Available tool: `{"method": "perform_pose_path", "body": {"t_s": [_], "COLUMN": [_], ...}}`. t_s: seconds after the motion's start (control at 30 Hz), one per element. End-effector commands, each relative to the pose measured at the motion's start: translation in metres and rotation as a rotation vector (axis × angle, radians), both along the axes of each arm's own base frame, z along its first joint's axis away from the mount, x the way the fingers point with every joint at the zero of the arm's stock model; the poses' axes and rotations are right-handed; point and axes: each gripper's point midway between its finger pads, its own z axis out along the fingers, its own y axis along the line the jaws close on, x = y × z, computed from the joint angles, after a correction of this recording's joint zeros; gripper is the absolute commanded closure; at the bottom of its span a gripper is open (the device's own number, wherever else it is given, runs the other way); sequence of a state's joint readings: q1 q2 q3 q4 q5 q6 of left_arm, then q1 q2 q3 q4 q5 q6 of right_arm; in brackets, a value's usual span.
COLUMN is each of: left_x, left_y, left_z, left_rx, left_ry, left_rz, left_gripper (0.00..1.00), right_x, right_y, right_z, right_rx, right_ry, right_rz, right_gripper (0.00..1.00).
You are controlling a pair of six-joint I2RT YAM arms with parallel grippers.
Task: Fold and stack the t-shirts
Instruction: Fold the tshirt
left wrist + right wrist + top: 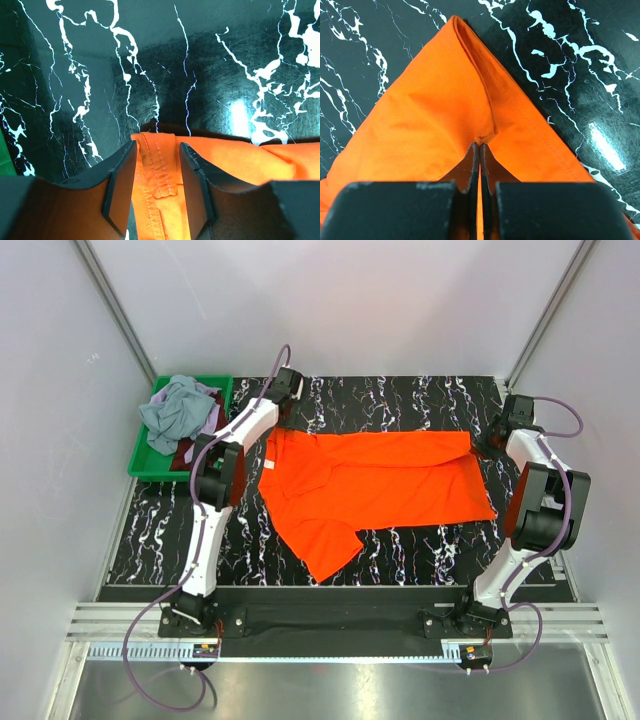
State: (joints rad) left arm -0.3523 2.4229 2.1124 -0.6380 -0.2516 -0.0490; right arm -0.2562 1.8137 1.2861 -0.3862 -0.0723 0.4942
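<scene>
A bright orange-red t-shirt lies spread across the black marble table, one sleeve pointing toward the near edge. My left gripper is at the shirt's far left corner. In the left wrist view its jaws stand apart, astride a stitched hem of the orange cloth. My right gripper is at the far right corner. In the right wrist view it is shut on a pinched fold of the shirt. Grey-blue, lilac and dark red t-shirts lie heaped in the bin.
A green plastic bin sits at the table's far left corner, just left of my left arm. White walls close in the back and both sides. Both arm bases stand on a black rail at the near edge.
</scene>
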Motion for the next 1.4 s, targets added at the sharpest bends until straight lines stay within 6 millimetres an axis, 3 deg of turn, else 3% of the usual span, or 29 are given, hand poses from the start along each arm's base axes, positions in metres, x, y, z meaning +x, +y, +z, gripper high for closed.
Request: {"method": "perform_pose_path", "body": {"t_s": [0.0, 0.07, 0.27, 0.37, 0.5, 0.53, 0.67, 0.93, 1.03, 1.07, 1.13, 1.17, 1.3, 1.37], "left_x": [0.011, 0.011, 0.014, 0.015, 0.018, 0.021, 0.023, 0.018, 0.021, 0.017, 0.021, 0.019, 0.021, 0.017], "left_y": [-0.005, -0.003, -0.005, -0.005, -0.006, 0.006, 0.014, 0.031, 0.031, 0.029, 0.024, 0.022, 0.040, 0.055], "left_z": [0.019, 0.018, 0.020, 0.025, 0.034, 0.039, 0.047, 0.044, 0.051, 0.043, 0.060, 0.059, 0.070, 0.074], "left_rx": [-0.004, 0.004, -0.009, -0.030, -0.220, -0.266, -0.471, -0.569, -0.642, -0.677, -0.784, -0.805, -0.736, -0.643], "left_ry": [-0.052, -0.054, -0.056, -0.062, -0.039, -0.041, -0.024, 0.015, -0.002, 0.021, 0.000, 0.012, -0.025, -0.043], "left_rz": [-0.018, -0.011, -0.003, 0.026, 0.094, 0.131, 0.229, 0.334, 0.337, 0.357, 0.334, 0.332, 0.383, 0.415], "left_gripper": [0.57, 0.59, 0.81, 0.99, 1.00, 1.00, 1.00, 1.00, 1.00, 1.00, 1.00, 1.00, 0.93, 0.84], "right_x": [0.009, 0.009, 0.009, 0.009, 0.006, 0.007, 0.005, 0.000, -0.001, -0.002, -0.003, -0.004, -0.002, -0.002], "right_y": [-0.005, -0.006, -0.008, -0.012, -0.020, -0.021, -0.023, -0.026, -0.028, -0.028, -0.033, -0.034, -0.033, -0.032], "right_z": [0.021, 0.022, 0.020, 0.021, 0.019, 0.020, 0.018, 0.016, 0.016, 0.016, 0.016, 0.015, 0.016, 0.015], "right_rx": [-0.023, -0.028, -0.028, -0.039, -0.045, -0.046, -0.047, -0.060, -0.061, -0.060, -0.077, -0.077, -0.073, -0.068], "right_ry": [-0.068, -0.069, -0.064, -0.062, -0.055, -0.061, -0.058, -0.056, -0.057, -0.057, -0.052, -0.051, -0.058, -0.059], "right_rz": [-0.006, -0.006, -0.014, -0.024, -0.054, -0.056, -0.065, -0.080, -0.087, -0.088, -0.108, -0.111, -0.106, -0.102], "right_gripper": [1.00, 1.00, 1.00, 1.00, 1.00, 1.00, 1.00, 1.00, 1.00, 1.00, 1.00, 1.00, 1.00, 1.00]}}
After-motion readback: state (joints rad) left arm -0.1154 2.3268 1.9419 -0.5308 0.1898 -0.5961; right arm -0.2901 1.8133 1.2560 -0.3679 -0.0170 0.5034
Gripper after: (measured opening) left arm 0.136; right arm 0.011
